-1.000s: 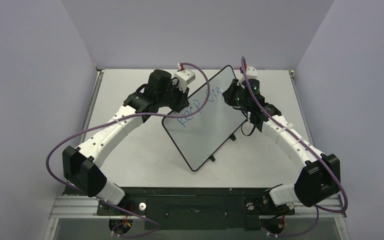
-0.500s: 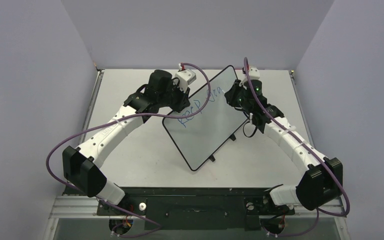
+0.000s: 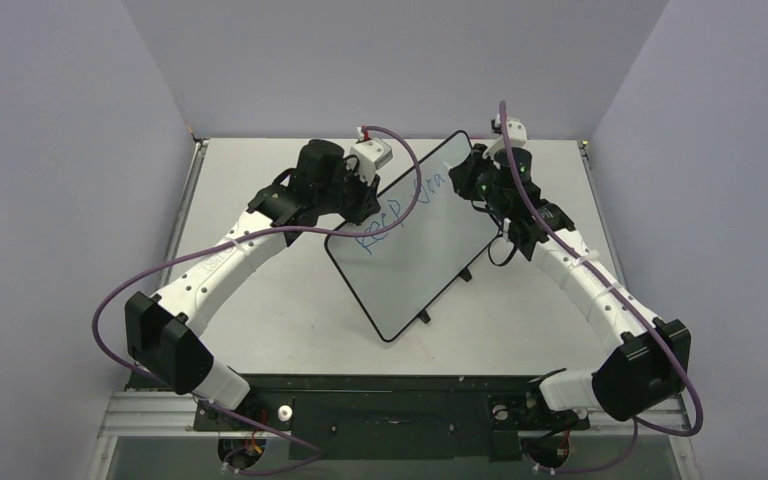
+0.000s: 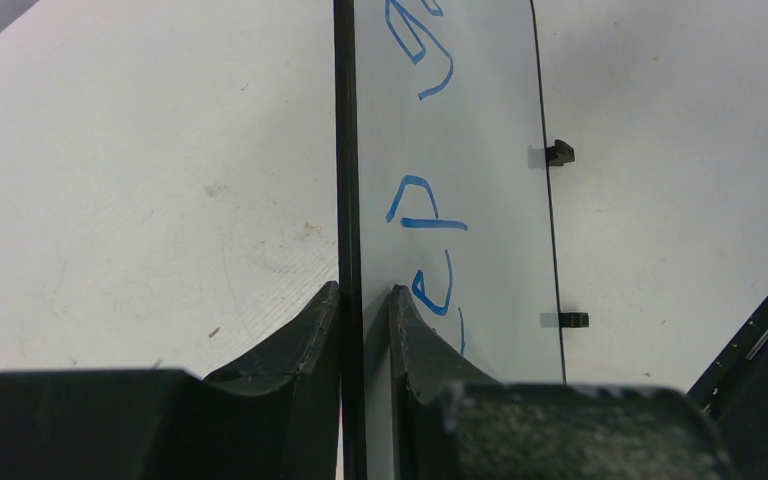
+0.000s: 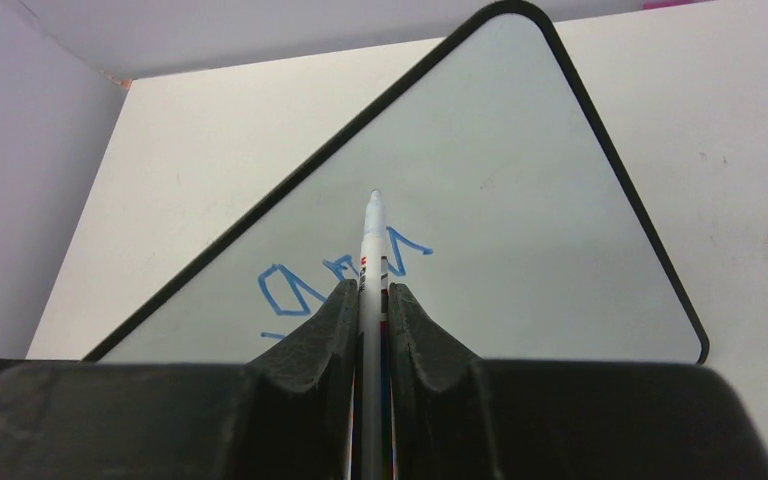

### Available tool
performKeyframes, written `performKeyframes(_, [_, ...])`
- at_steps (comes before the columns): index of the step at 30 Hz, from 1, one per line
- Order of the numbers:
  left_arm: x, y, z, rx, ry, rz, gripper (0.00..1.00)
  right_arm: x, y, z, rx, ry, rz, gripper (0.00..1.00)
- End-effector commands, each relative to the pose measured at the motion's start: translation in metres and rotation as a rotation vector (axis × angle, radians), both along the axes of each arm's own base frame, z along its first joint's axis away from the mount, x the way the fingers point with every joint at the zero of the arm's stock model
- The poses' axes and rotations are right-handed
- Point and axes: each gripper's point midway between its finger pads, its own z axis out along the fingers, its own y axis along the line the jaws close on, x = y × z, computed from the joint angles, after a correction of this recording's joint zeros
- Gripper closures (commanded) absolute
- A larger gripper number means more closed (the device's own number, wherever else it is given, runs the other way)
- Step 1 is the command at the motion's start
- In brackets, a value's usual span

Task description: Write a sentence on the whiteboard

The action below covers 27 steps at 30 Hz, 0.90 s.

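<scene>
At the left of the overhead view, the left gripper point(image 3: 363, 203) is closed narrow on the whiteboard point(image 3: 415, 255). Its wrist view shows one finger point(image 4: 310, 330) on each side of the board's thin black rim, pinching the edge at the bottom centre of that frame. The single whiteboard lies at an angle on the grey table point(image 3: 260, 300), in the middle of the overhead frame, with one rounded corner toward the far wall and the opposite one toward the arm bases. Two small black clip feet point(image 3: 463, 273) sit on its lower-right long edge. The left wrist view shows both at the right side of the board, one point(image 4: 558, 152) above the other point(image 4: 575, 320). The sentence point(image 3: 400, 208) runs as one line of uneven blue letters along the upper-left long edge. It seems to start with "keep", followed by a few more strokes that are too small to read with confidence. To the right, the right gripper point(image 3: 467, 182) is clamped on one marker point(image 5: 373, 240) with a white barrel. The marker's tip points over the board's far corner, just past the last blue strokes. Whether the tip touches the surface cannot be told. There are two arms, each trailing one purple cable point(image 3: 110, 300).
</scene>
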Motion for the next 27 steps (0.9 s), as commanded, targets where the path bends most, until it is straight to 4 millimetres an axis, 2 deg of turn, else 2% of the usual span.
performKeyframes(1, [-0.002,0.004,0.0,0.07,-0.057,-0.04,1.0,0.019,0.004,0.027,0.045,-0.059,-0.012,1.0])
performKeyframes(6, [-0.002,0.004,-0.001,0.07,-0.057,-0.04,1.0,0.027,0.006,0.029,0.052,-0.055,-0.013,1.0])
performKeyframes(11, [-0.002,0.004,-0.001,0.07,-0.058,-0.04,1.0,0.033,0.01,0.02,0.05,-0.034,-0.008,1.0])
performKeyframes(27, [-0.001,0.004,-0.001,0.07,-0.058,-0.039,1.0,0.021,0.012,-0.02,0.046,0.037,0.023,1.0])
